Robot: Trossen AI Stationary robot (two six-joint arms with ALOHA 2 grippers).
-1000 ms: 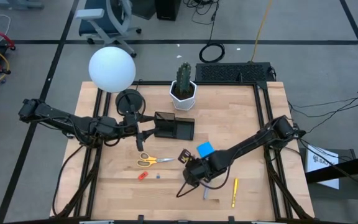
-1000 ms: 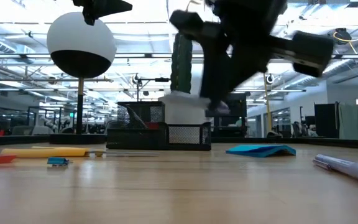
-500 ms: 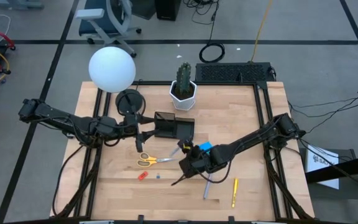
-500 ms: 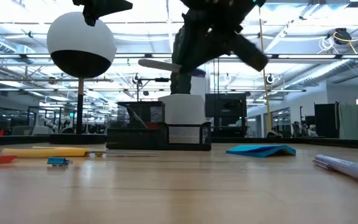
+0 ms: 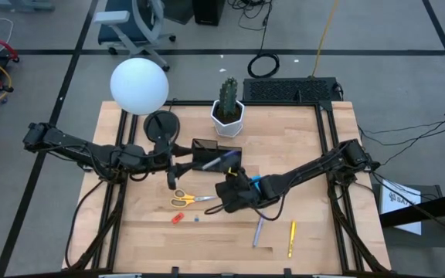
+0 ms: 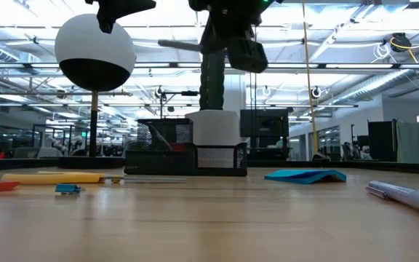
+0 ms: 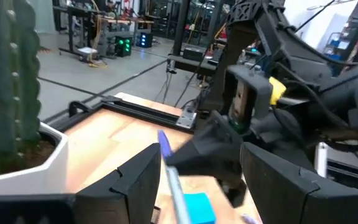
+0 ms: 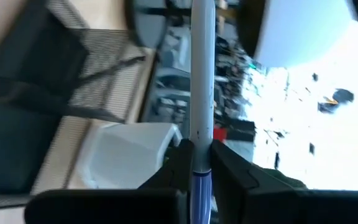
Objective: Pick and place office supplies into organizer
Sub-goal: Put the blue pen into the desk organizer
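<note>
The right gripper (image 5: pixel 231 185) is clamping a blue-tipped pen (image 5: pixel 221 161) above the black organizer (image 5: pixel 216 156), its free end pointing toward eight o'clock, while the left gripper (image 5: pixel 173 171), fingers parted and empty, is waiting just beside the organizer's nine o'clock side.

Left hand (image 5: pixel 171 167) and cactus pot (image 5: pixel 228 116) crowd the organizer (image 5: pixel 216 157).

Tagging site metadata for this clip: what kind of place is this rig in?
Probably a robotics lab or large industrial workspace: the low view shows exposed ceiling trusses with strip lights, the left wrist view shows equipment racks on an open floor, and an office chair stands beside the wooden table.
</note>
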